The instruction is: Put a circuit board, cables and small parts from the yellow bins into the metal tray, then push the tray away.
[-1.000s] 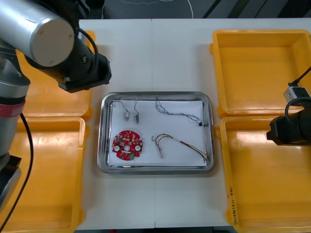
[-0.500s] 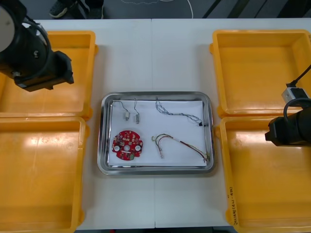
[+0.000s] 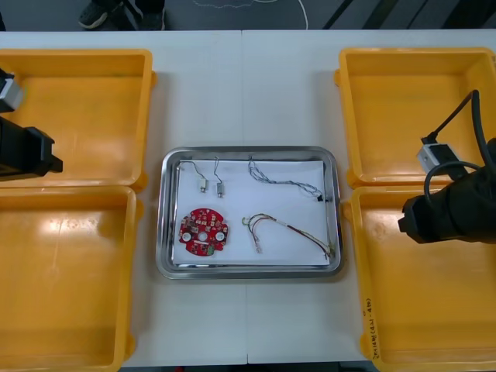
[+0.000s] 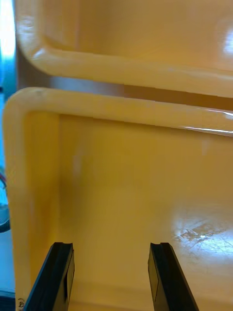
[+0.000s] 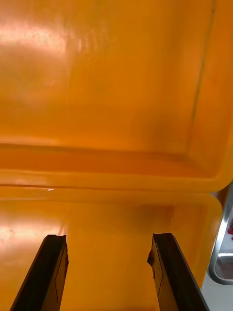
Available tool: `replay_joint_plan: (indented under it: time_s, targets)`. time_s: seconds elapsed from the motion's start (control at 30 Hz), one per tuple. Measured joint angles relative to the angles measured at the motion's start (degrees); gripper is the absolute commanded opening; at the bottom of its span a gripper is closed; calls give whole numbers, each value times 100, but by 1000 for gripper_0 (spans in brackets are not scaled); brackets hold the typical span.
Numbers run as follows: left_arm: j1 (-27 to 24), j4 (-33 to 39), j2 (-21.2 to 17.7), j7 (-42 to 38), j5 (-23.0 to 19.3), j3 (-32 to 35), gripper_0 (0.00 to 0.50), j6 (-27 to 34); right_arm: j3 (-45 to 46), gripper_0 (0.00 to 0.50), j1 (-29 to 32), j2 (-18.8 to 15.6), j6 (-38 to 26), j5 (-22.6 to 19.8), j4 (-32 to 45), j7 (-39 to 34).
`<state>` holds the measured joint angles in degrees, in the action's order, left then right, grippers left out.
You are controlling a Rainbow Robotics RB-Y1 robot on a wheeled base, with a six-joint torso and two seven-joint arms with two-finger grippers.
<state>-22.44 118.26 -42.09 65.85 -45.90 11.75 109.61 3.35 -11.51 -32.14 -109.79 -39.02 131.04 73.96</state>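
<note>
**Q:** Where is the load?
**A:** Board (image 3: 204, 231), cables (image 3: 287, 227) and small parts (image 3: 209, 184) lie inside the tray (image 3: 249, 273), at the middle of the table (image 3: 248, 93).

**Q:** And the grippers?
**A:** Both are wide and empty. The left gripper (image 5: 108, 240) is over the seam of the left bins (image 3: 77, 188). The right gripper (image 4: 111, 248) is over the near right bin (image 3: 434, 325), near the tray.

**Q:** How is the push best made?
**A:** Likely low against the middle of the near rim, straight and slow, so the tray does not turn.

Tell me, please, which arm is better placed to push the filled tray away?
Probably the right. The right pincer, open, hangs over the near right bin, closer to the tray; the left pincer, also open, sits farther out over the left bins.
</note>
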Motion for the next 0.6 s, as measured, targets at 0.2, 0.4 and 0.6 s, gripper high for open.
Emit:
replay_joint_plan:
  time_s: [0.2, 0.4, 0.6]
  targets:
    - [461, 334, -1, 0, -21, 266, 500, 1, -341, 444, -103, -1, 0, -57, 286, 915]
    - [787, 513, -2, 2, -34, 391, 500, 1, -1068, 445, -427, -2, 0, -33, 426, 1312]
    - [1118, 655, -3, 22, -45, 544, 500, 1, -2110, 444, -974, -3, 0, 238, 434, 2014]
